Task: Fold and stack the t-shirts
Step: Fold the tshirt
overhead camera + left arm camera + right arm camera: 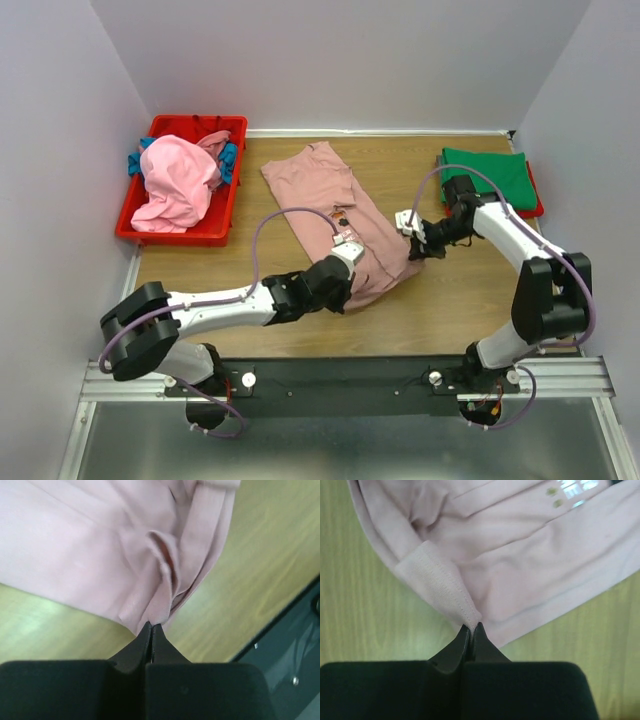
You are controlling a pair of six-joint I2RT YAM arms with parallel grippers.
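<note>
The dusty-pink t-shirt (330,205) lies folded lengthwise on the wooden table, running from the far middle toward the near right. My left gripper (345,290) is shut on its near hem; the left wrist view shows the cloth (100,550) pinched at the fingertips. My right gripper (418,245) is shut on the shirt's right corner, a stitched hem (440,587) in the right wrist view. A folded green t-shirt (490,172) lies at the far right on a red one (536,200). A brighter pink t-shirt (175,185) is heaped in the bin with blue cloth (229,158).
The red plastic bin (216,225) stands at the far left against the wall. White walls close in the table on three sides. The black rail (340,378) with the arm bases runs along the near edge.
</note>
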